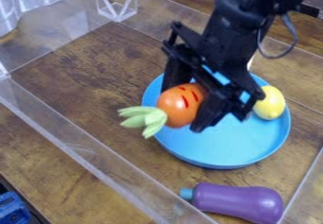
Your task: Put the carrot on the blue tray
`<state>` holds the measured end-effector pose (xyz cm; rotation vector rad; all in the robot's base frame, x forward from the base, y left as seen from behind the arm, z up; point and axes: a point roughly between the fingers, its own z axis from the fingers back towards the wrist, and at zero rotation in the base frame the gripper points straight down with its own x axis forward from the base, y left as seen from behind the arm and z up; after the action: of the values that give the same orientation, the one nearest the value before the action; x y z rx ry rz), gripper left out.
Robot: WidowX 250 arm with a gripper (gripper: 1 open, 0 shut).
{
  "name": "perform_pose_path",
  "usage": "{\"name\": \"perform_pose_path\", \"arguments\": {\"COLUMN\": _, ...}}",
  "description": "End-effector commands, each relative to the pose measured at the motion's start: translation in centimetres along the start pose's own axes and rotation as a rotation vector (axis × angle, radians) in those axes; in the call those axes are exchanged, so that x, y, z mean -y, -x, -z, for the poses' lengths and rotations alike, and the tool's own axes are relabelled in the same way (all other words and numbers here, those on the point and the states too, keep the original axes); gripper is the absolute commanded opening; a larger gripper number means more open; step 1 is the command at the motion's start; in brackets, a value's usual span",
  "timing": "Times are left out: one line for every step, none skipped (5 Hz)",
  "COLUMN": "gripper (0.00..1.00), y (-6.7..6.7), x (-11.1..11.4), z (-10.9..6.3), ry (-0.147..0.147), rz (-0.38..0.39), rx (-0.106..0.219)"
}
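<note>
Gripper (192, 97) is pinching the carrot (177, 105) over the blue tray (233, 143)'s left rim. I'd shift it inward, short of the lemon (267, 101), and lower before letting go.

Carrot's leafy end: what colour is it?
Pale green leaves on the orange carrot, in the camera view.

Dark wooden table (89, 72) bearing a blue tray (237, 141) and, near the front, a purple eggplant (240, 202)
</note>
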<state>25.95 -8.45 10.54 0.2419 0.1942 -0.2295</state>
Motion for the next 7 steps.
{"name": "perform_pose_path", "arguments": {"gripper": 0.0, "y": 0.0, "x": -1.0, "z": -1.8, "ry": -0.009, "rz": 0.026, "rx": 0.048}}
{"name": "perform_pose_path", "arguments": {"gripper": 0.0, "y": -0.1, "x": -2.4, "z": -2.5, "ry": -0.026, "rz": 0.06, "rx": 0.06}}
{"name": "perform_pose_path", "arguments": {"gripper": 0.0, "y": -1.8, "x": -1.8, "z": -2.7, "ry": -0.046, "rz": 0.08, "rx": 0.073}}
{"name": "perform_pose_path", "arguments": {"gripper": 0.0, "y": -3.0, "x": 0.0, "z": -1.8, "ry": -0.041, "rz": 0.078, "rx": 0.082}}
{"name": "perform_pose_path", "arguments": {"gripper": 0.0, "y": -2.6, "x": -3.2, "z": -0.8, "ry": -0.049, "rz": 0.112, "rx": 0.082}}
{"name": "perform_pose_path", "arguments": {"gripper": 0.0, "y": -2.4, "x": -7.0, "z": 0.4, "ry": -0.059, "rz": 0.14, "rx": 0.088}}
{"name": "perform_pose_path", "arguments": {"gripper": 0.0, "y": -2.4, "x": -7.4, "z": 0.8, "ry": -0.07, "rz": 0.196, "rx": 0.126}}
